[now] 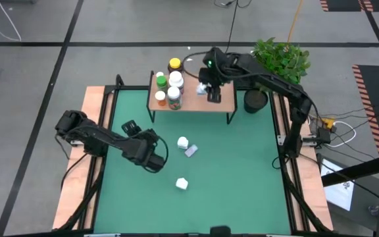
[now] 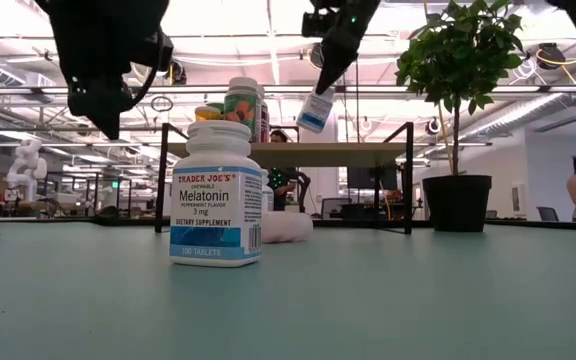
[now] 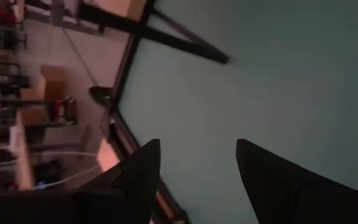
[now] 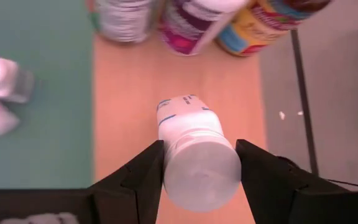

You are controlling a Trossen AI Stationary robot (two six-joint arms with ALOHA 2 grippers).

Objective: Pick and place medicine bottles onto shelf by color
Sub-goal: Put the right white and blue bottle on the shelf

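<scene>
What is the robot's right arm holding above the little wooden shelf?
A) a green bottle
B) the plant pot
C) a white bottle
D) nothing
C: the right gripper has its jaws closed around a white bottle above the shelf.

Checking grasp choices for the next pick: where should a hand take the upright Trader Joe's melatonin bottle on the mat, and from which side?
Grip the melatonin bottle around its white cap and shoulder, coming straight down from above. It stands upright on the green mat with open space around it, and the cap is narrower than the labelled body, so it probably suits the fingers better.
</scene>
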